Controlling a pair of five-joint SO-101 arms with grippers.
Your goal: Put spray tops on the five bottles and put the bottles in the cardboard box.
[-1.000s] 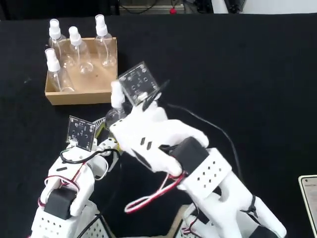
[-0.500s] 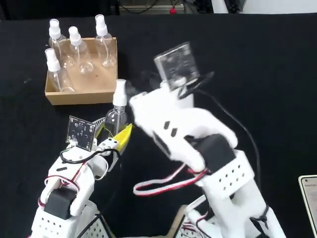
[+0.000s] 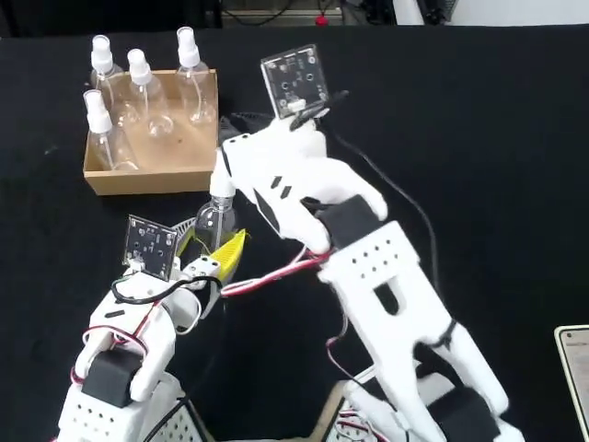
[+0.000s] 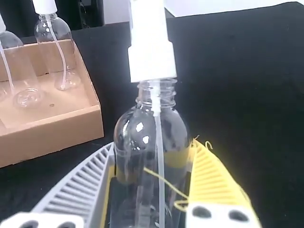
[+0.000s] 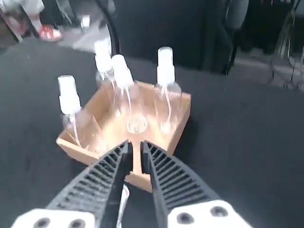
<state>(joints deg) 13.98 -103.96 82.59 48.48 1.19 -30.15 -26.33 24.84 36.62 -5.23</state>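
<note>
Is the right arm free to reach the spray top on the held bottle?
Likely yes: the right hand sits just above the spray top with nothing between, and the left hand grips the bottle upright.

Figure: We see a black worktop (image 3: 497,138); beyond its far edge, a red object (image 3: 320,18) and a pale surface (image 3: 515,9).

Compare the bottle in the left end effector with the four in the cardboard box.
The held bottle is clamped in the left end effector outside the cardboard box; the four boxed bottles stand free inside. The held bottle's spray top sits raised above bare neck threads; theirs look seated. All are clear, upright, white-topped.
</note>
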